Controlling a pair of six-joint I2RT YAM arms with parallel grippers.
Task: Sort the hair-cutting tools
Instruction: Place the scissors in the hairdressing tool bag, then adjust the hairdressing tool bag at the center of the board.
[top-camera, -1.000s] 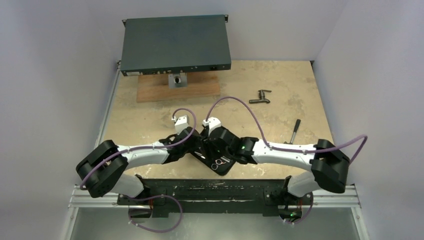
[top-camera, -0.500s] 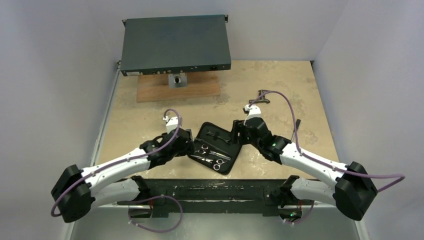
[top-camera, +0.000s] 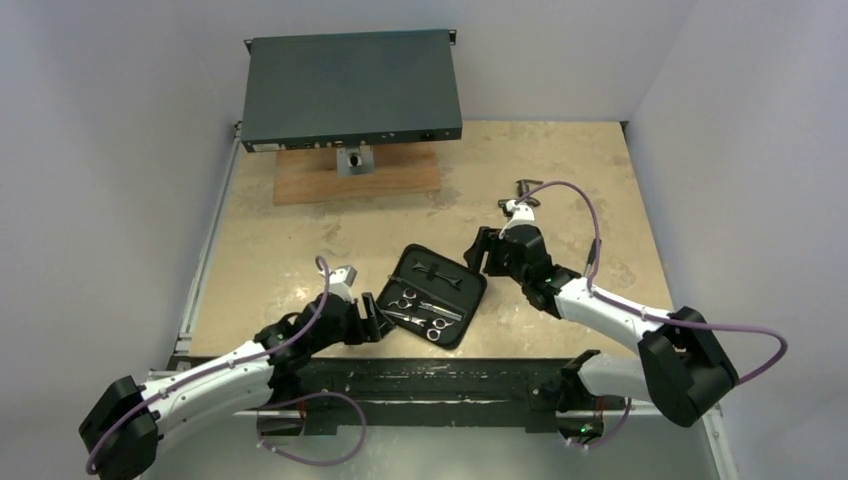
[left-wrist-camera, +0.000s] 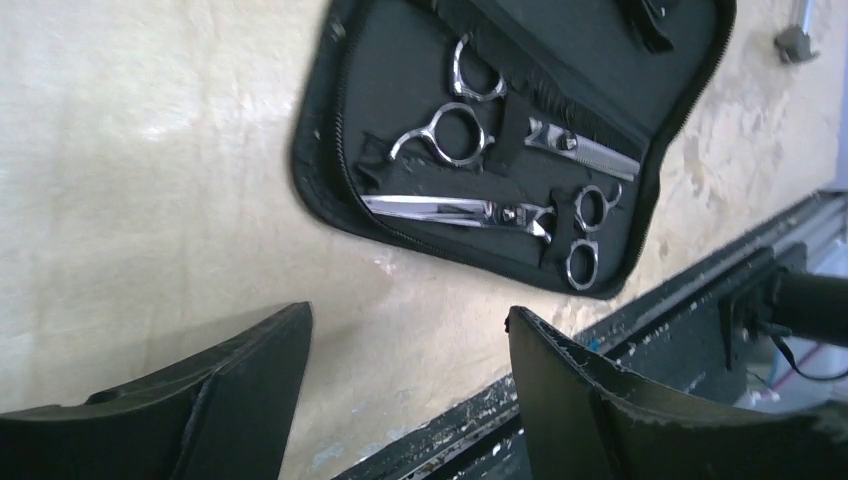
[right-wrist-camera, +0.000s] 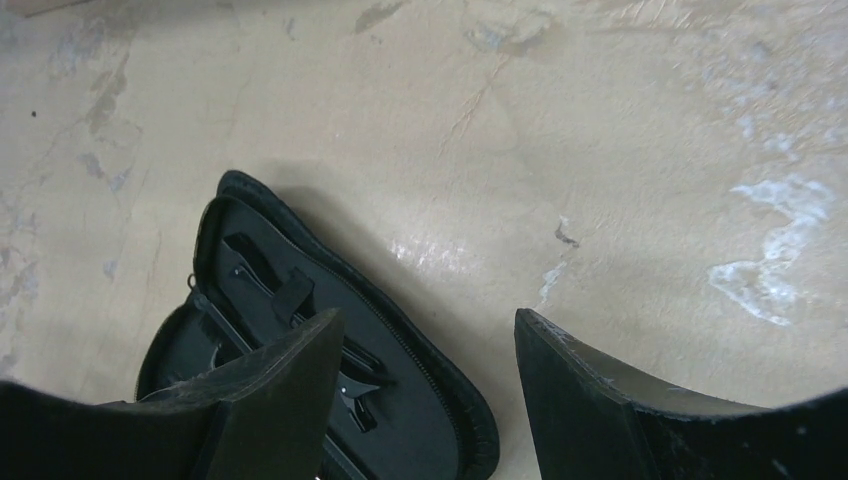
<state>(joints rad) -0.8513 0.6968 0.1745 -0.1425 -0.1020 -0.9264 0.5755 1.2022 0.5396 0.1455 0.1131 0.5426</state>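
Left wrist view: scissors (left-wrist-camera: 470, 210) are seen strapped in the open case (left-wrist-camera: 400, 50) on the table (left-wrist-camera: 150, 150), left end effector (left-wrist-camera: 408, 315) and right end effector (right-wrist-camera: 428, 318) open and empty — the case may be dragged if straps (left-wrist-camera: 513, 125) snag.

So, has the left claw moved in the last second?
Yes. The left gripper pulled back toward the near rail, away from the wooden board and off the black case.

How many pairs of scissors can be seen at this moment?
2. Both are strapped in the open black case: the toothed scissors farther from the table's front edge, the plain scissors nearer it. None shows elsewhere, though some could be hidden.
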